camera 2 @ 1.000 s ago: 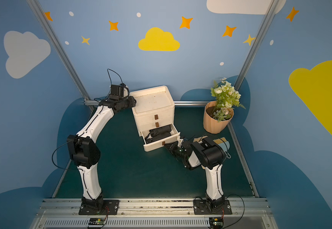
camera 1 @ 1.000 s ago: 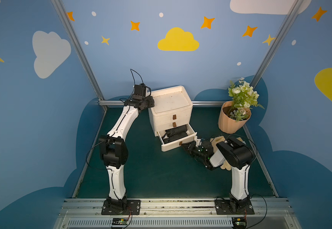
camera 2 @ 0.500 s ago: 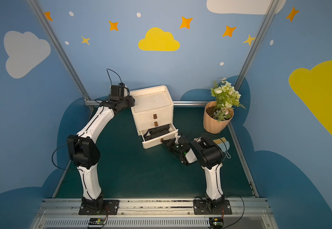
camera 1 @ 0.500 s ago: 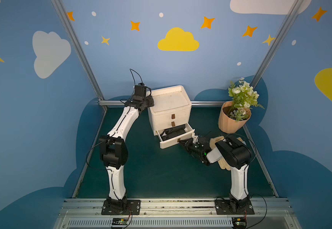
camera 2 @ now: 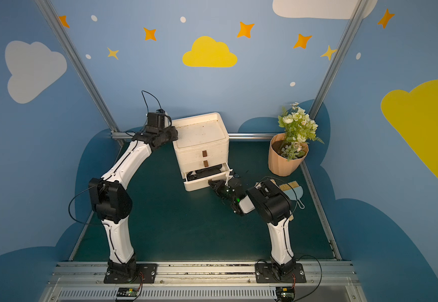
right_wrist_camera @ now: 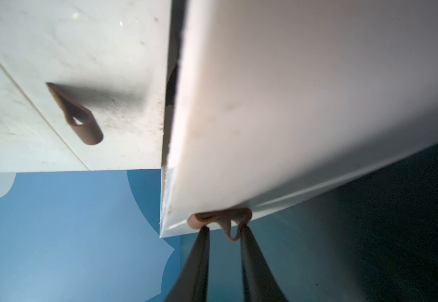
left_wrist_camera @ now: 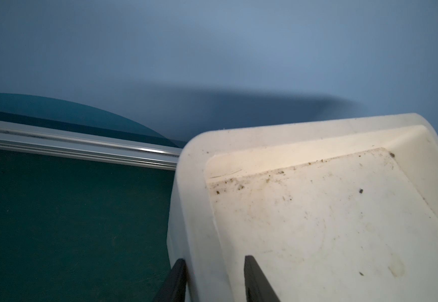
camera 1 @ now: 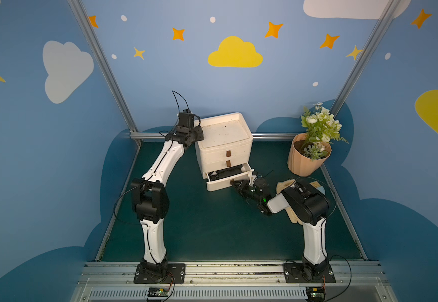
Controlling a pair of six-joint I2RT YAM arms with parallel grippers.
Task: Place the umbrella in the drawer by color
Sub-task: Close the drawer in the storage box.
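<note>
Pushed further in than a second ago: bottom drawer (camera 1: pixel 218 185) of the white plastic cabinet (camera 1: pixel 223 133), black folded umbrella (camera 1: pixel 225 172) inside.
Right gripper (right_wrist_camera: pixel 224 228), slightly parted, presses the drawer front astride its brown loop tab (right_wrist_camera: pixel 212 218); left gripper (left_wrist_camera: pixel 214 258) straddles the cabinet's top rim, clamping unclear; bare green mat (camera 1: pixel 199 222) lies in front.

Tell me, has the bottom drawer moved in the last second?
Yes. The bottom drawer has slid back into the cabinet; less of it sticks out than before, with the right hand at its front.
</note>
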